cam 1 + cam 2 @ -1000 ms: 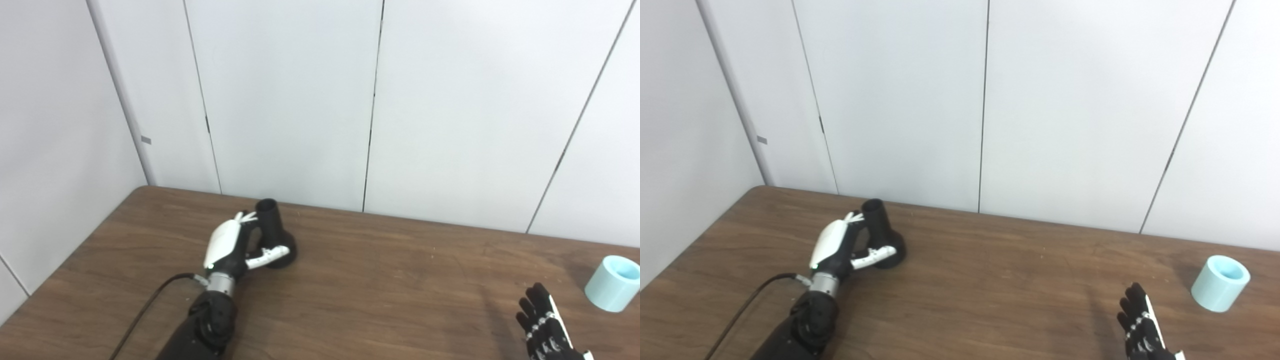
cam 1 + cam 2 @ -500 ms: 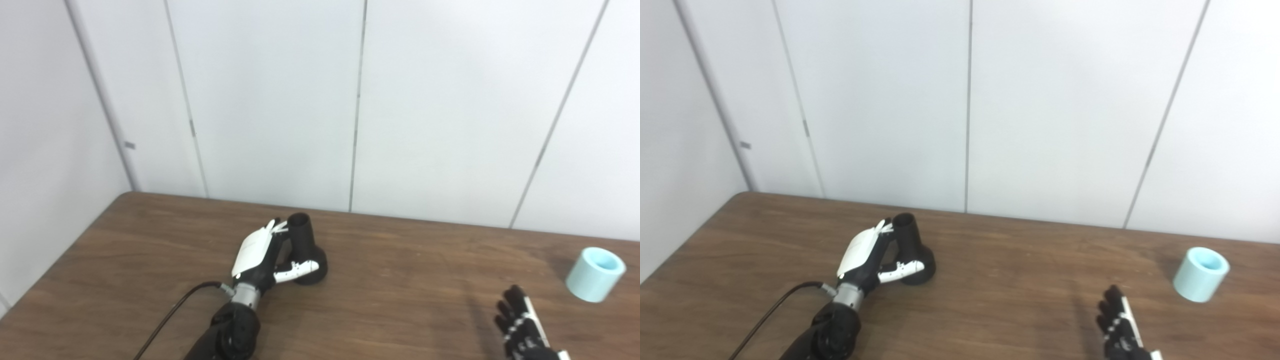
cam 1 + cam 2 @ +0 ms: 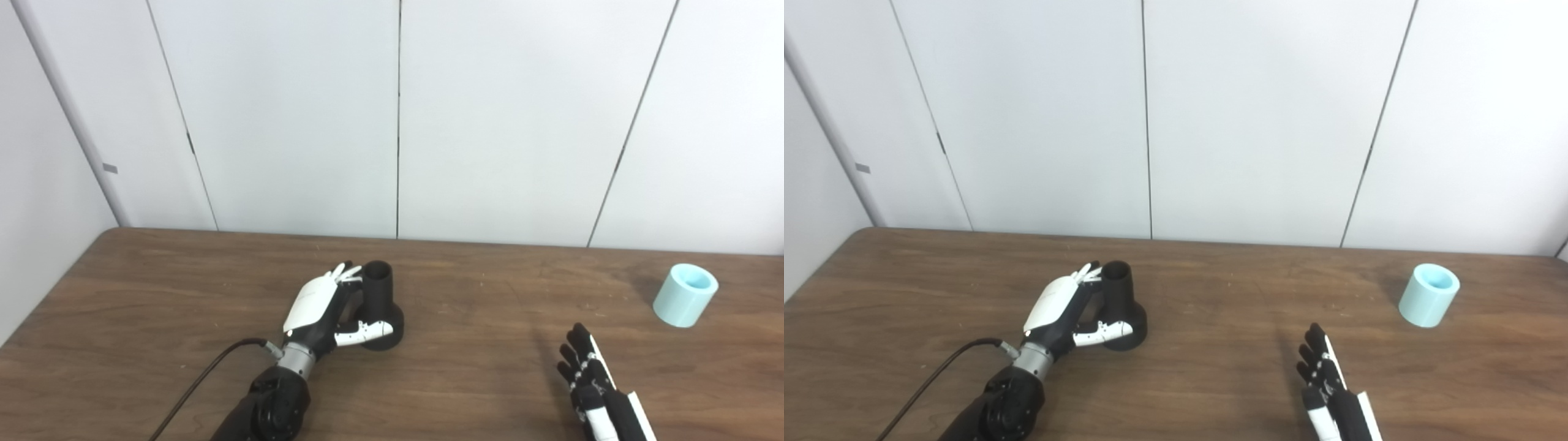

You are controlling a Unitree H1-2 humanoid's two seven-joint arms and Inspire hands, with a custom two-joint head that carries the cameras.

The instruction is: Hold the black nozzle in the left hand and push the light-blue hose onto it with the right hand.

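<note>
Reaching in from the near edge of the table [image 3: 478, 392], the right hand [image 3: 588, 373] hovers low with its fingers straight, a little apart and holding nothing, well short of the light-blue hose [image 3: 685, 294]. Further in, left of the table's middle, the left hand [image 3: 321, 306] curls beside the black nozzle [image 3: 378, 303], which stands upright on its flared base: the thumb lies across the front of the base and the fingertips reach the neck near the rim. Whether this is a firm grasp or only a loose cage I cannot tell, since the nozzle rests on the wood and is not lifted. The hose, a short pale cylinder standing on end with its opening up, sits near the table's far right corner, well apart from both hands.

By my judgement the step in hand is securing the nozzle, with the hose not yet fetched. The next move calls for the right hand to travel toward the far right corner and wrap the cylinder's side.

The table is dark brown wood grain. Behind its far edge stand plain white wall panels [image 3: 508, 116] with thin vertical seams.
</note>
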